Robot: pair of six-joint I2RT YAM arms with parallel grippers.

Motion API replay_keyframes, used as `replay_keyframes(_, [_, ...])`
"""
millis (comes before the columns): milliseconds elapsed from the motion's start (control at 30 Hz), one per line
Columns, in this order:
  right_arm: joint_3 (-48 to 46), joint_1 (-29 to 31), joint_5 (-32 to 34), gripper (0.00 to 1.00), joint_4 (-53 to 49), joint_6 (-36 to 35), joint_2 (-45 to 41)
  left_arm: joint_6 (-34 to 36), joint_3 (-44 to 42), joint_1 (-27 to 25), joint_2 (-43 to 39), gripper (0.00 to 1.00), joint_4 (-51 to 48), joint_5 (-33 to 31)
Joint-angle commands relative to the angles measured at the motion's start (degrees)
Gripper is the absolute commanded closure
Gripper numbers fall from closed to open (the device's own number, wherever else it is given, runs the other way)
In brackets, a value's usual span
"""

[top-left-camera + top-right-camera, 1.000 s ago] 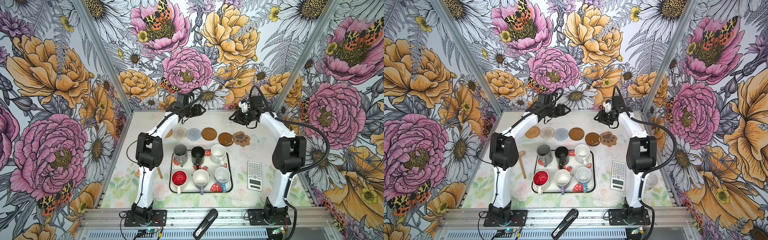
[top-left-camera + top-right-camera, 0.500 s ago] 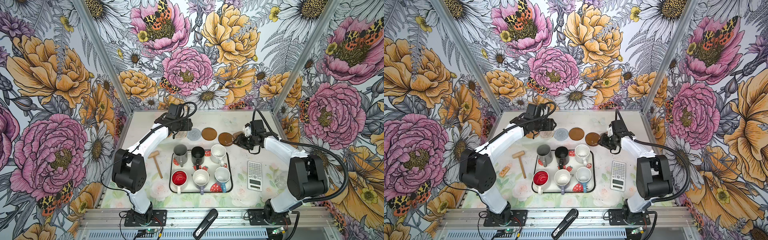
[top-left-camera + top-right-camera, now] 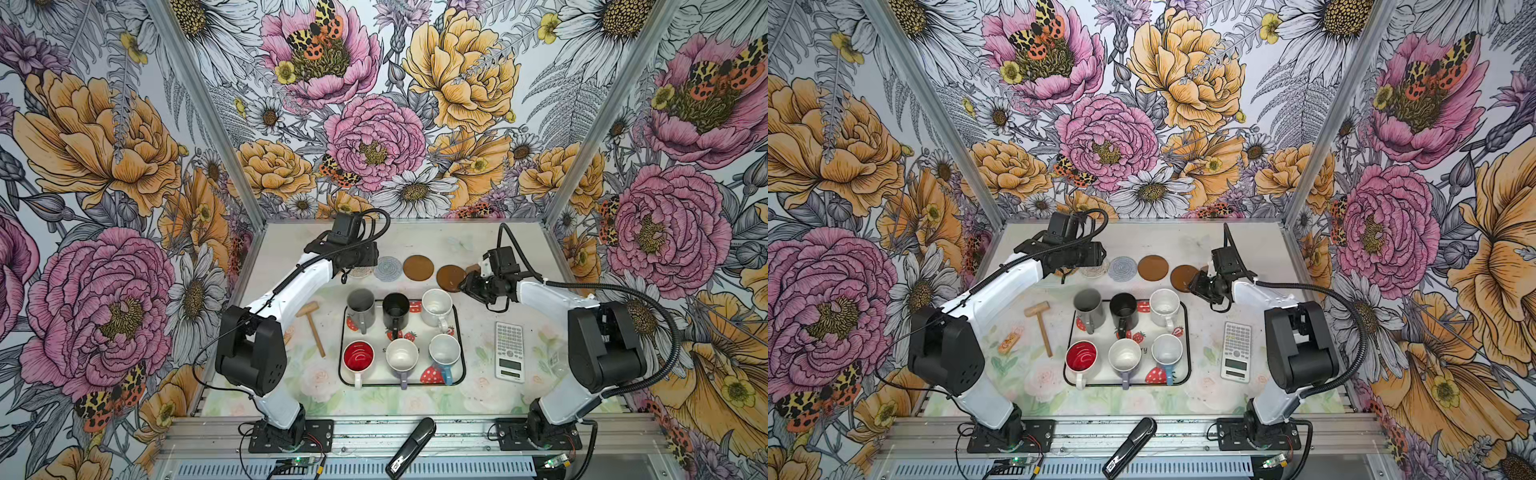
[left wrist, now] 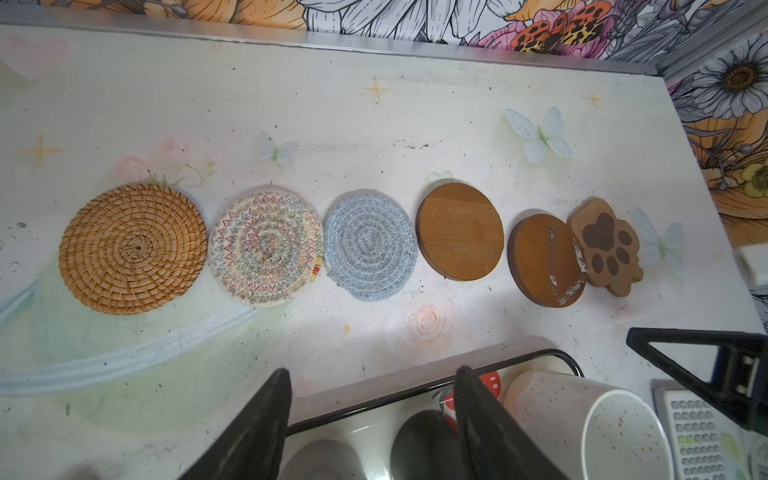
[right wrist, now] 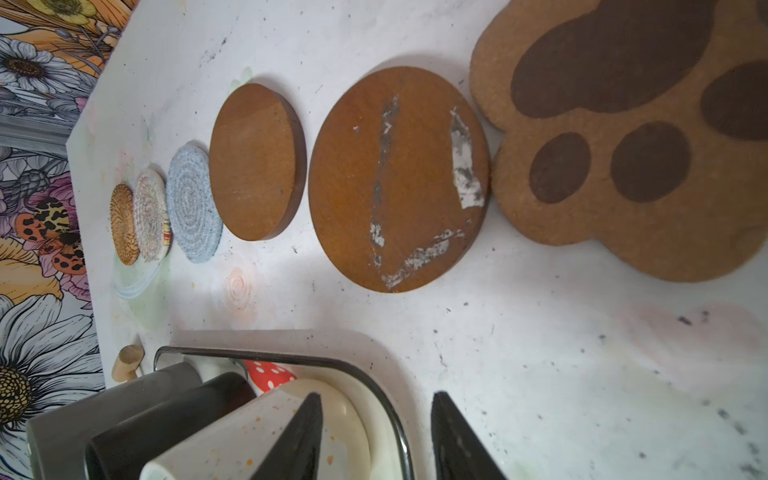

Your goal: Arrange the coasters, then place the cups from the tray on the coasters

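Left wrist view: left gripper [image 4: 372, 374] gapes empty above the coasters; straddle the black mug's wall squarely, then clamp

A bare table strip [image 4: 374, 332] is lying open between the coaster row [image 4: 370, 245] and the tray [image 3: 377, 374]. Six mugs [image 3: 395, 309] are crowding the tray, with the mallet [image 3: 316, 332] flanking it left and the calculator [image 3: 509, 349] right.

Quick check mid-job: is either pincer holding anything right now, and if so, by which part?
Nothing is held. The left pincer and the right pincer both stand open and empty, with no cup or coaster between them.
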Motion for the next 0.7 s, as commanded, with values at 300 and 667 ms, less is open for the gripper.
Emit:
replay_keyframes(300, [-0.27,0.45,-0.08,0.51,8.14,4.38,6.05,-0.3,-0.04,-0.42,-0.53,0.36,0.25,0.41])
replay_keyframes(667, [-1.22,1.17,-1.9,0.48,15.62,7.68,10.98,-0.91,1.08,-0.78,0.01,0.36,0.14,1.87])
